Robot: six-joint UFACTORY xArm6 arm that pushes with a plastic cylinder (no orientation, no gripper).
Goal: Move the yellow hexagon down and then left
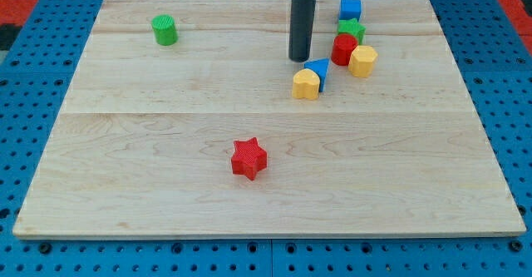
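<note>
Rod-ended, graspless, my tip sits left of the yellow hexagon; pushing down risks dragging the nearby blue triangle along.

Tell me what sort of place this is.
Probably a robotics lab bench set up for pushing tests: a wooden board lies on a blue perforated base, small coloured blocks such as the red star and green cylinder sit on it, and my tip stands just beside the blue triangular block.
</note>
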